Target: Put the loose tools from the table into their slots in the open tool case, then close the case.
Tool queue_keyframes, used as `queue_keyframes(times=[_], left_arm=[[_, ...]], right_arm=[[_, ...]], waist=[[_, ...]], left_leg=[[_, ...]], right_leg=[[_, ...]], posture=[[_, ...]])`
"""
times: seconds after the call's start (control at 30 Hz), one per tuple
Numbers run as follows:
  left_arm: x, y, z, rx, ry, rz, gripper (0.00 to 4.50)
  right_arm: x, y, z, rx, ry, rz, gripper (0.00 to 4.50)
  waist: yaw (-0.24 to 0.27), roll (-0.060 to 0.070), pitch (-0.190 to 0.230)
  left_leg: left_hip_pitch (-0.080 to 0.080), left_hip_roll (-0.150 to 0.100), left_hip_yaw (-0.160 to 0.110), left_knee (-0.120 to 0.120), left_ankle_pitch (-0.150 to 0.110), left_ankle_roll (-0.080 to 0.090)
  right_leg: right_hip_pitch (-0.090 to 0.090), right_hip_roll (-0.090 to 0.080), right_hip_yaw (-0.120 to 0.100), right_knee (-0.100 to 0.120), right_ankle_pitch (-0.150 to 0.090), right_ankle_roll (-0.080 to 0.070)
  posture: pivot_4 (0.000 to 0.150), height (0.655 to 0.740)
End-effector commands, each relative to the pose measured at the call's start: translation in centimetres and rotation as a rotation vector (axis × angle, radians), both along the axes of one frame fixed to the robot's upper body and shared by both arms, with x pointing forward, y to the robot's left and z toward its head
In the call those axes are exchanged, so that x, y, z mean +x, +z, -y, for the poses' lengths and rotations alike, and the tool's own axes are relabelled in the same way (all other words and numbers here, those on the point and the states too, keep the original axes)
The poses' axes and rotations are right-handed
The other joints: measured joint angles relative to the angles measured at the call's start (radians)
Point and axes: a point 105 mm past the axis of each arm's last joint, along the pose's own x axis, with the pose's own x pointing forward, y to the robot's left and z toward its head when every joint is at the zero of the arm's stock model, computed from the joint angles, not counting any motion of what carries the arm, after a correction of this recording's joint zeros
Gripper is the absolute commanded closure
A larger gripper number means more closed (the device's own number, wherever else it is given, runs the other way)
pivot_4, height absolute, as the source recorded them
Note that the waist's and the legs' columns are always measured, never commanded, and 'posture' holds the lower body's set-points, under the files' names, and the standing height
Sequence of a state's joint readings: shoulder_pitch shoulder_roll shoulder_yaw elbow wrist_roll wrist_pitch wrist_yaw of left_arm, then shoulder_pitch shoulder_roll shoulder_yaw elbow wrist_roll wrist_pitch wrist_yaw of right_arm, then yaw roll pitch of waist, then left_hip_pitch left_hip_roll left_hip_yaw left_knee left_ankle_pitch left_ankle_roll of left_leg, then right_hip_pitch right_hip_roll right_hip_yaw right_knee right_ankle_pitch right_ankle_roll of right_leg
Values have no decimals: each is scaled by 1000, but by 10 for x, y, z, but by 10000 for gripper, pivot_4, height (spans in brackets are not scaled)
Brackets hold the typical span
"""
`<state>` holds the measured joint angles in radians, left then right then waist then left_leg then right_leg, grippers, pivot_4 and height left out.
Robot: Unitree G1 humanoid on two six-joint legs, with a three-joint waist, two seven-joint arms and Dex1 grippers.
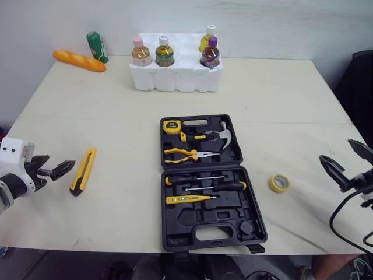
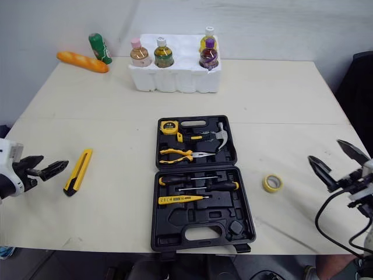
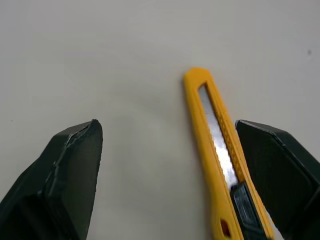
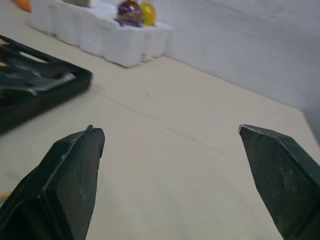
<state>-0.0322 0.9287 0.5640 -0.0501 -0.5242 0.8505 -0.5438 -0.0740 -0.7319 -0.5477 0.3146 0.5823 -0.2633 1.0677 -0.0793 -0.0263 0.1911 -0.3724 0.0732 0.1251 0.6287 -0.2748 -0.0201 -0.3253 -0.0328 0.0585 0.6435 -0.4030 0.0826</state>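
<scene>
The open black tool case (image 1: 205, 184) lies mid-table, holding a tape measure, hammer, pliers and screwdrivers in its slots. To its left a yellow utility knife (image 1: 83, 170) lies loose on the table. My left gripper (image 1: 61, 160) hovers open just left of the knife. In the left wrist view the knife (image 3: 215, 155) runs between the spread fingers (image 3: 70, 170), close to one of them and untouched. A yellow roll of tape (image 1: 280, 183) rests right of the case. Further right, my right gripper (image 1: 336, 150) is open and holds nothing; its wrist view has bare table between the fingertips (image 4: 75, 165).
A white foam block (image 1: 175, 76) holding several bottles stands at the back centre. At the back left lie a bread loaf (image 1: 79, 60) and a green bottle (image 1: 97, 46). A black cable (image 1: 344, 219) hangs by the right arm past the table's front right edge.
</scene>
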Motion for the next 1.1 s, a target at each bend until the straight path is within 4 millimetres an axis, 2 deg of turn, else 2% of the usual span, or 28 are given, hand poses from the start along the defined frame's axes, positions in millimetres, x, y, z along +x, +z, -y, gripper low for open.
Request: queue_keyframes(times=[0.03, 0.13, 0.2, 0.33, 0.47, 0.67, 0.9, 1.03, 1.1], left_arm=[[-5, 6, 9, 5, -12, -65, 398], [2, 0, 12, 18, 49, -152, 398], [12, 6, 20, 23, 35, -125, 398], [11, -16, 21, 50, 73, -234, 398], [15, -21, 39, 19, 31, -247, 398], [18, -24, 47, -1, 31, -254, 398], [15, -29, 49, 2, 42, -266, 398], [13, -35, 62, -17, 5, -270, 398], [9, -40, 60, 1, 23, -287, 5823]], right_arm=[[2, 25, -25, -1, 102, 68, 0], [1, 39, -49, 6, 222, 79, 0], [-5, 40, -70, 11, 343, 36, 0], [-9, 42, -105, -38, 453, 59, 0], [-15, 46, -125, -32, 525, 61, 0], [-21, 36, -128, -41, 529, 19, 0], [-20, 36, -126, -45, 522, 16, 0], [-20, 34, -127, -49, 534, 5, 0], [-21, 33, -127, -58, 553, 2, 0]], waist=[[2, 0, 0], [9, 0, 0], [18, 0, 0], [22, 0, 0], [24, 0, 0], [28, 0, 0], [26, 0, 0], [27, 0, 0], [29, 0, 0]], left_leg=[[0, 0, 0, 0, 0, 0], [0, 0, -1, 1, 0, 0], [0, 0, -1, 1, 0, 0], [0, 0, -1, 1, 0, 0], [-2, 0, -1, 1, 0, -1], [-2, 0, -1, 1, 0, -1], [-2, -1, -1, 2, 0, 0], [-2, -1, -1, 2, 0, 0], [-2, -1, -1, 2, 0, 0]], right_leg=[[0, 0, 0, 0, 0, 0], [0, -1, 0, 0, 0, 0], [0, 0, -1, 0, 0, 0], [0, 0, -1, 0, 0, 0], [-1, 0, -1, 0, 0, 0], [-1, 0, -1, 0, 0, -1], [-1, 0, -1, 1, 0, -1], [-1, 0, -1, 1, 0, -1], [-1, 0, -1, 0, 0, -1]], posture=[[1500, 7400], [1500, 7400], [1500, 7400], [1500, 7400], [1500, 7400], [1500, 7400], [1500, 7400], [1500, 7400], [1500, 7400]])
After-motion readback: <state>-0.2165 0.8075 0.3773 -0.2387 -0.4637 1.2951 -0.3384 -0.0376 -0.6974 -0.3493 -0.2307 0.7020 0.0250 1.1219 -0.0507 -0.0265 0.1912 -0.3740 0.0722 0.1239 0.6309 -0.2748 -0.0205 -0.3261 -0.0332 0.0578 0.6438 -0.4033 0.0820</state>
